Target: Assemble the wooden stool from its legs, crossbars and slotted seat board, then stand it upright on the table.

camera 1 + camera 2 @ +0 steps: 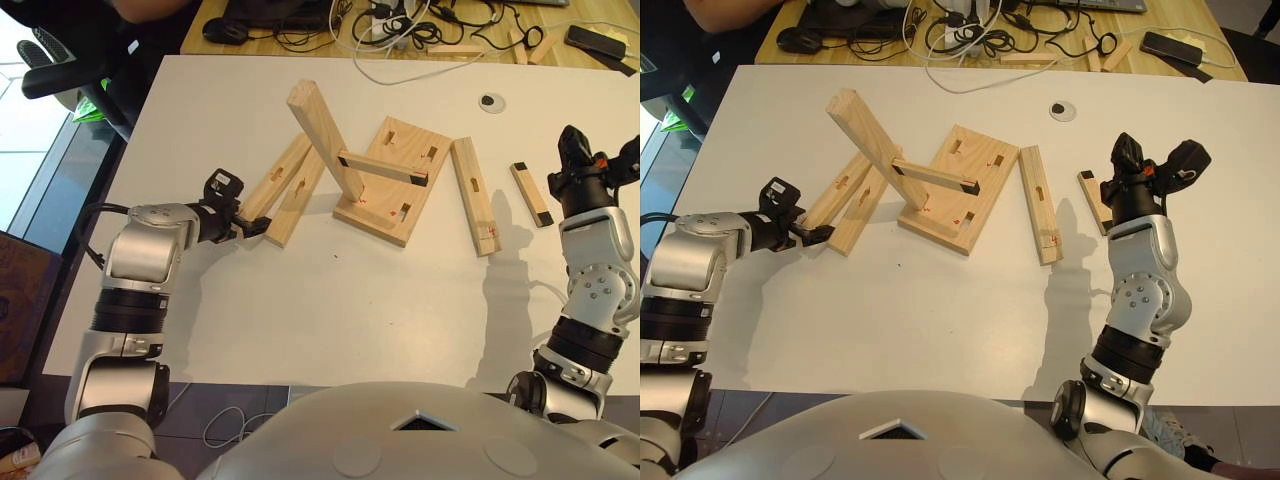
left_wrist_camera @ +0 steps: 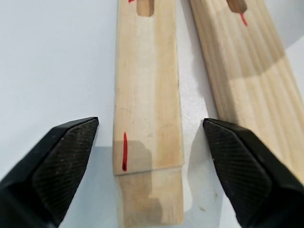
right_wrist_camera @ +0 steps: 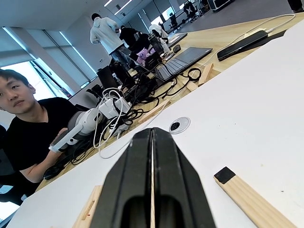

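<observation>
Left gripper point(image 1: 252, 226) is down at table level, its black ribbed fingers point(image 2: 66, 147) spread wide with nothing in them. Right between them sits the stepped near end of a pale wooden leg with a cut slot and a red pen mark point(image 2: 147, 85). That's the relation to watch: the leg's long axis runs straight away from the claw, slanting off to the robot's right toward the flat slotted seat board point(image 1: 385, 205). The fingers stand either side of its width, apart from the wood on both flanks.

A twin pale leg point(image 1: 300, 200) lies just beside it on the seat-board side, so my read is that a pinch here needs to stay square or the far finger may catch the neighbour.

Right gripper point(image 3: 152, 142) is raised well apart on the other side of the board, fingers pressed together on nothing. The left arm is plainly the nearer one for this pick.
</observation>
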